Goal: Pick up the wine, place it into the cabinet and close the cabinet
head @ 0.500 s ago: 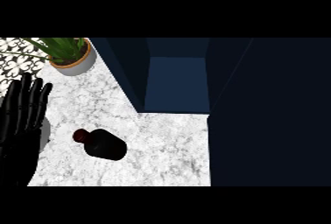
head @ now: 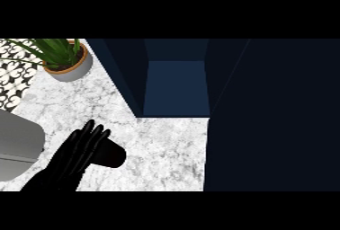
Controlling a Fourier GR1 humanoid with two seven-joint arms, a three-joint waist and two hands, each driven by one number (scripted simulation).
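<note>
The dark wine bottle (head: 113, 156) lies on the white marble counter (head: 166, 152); only its rounded body shows to the right of my left hand (head: 74, 158). That black hand lies over the bottle's neck end, its fingers (head: 93, 134) straight and pointing up and to the right. A grey object (head: 16, 143) fills the left edge. The cabinet (head: 176, 85) stands open at the counter's back, its blue inside showing. My right hand appears nowhere in the view.
A potted green plant (head: 66, 60) stands at the back left of the counter. A large dark panel (head: 272, 117) covers the whole right side, next to the cabinet's opening. A patterned wall (head: 12, 81) shows at the far left.
My left hand has moved from the left edge rightward and down, onto the bottle. The grey object now shows at the left. The bottle lies where it was.
</note>
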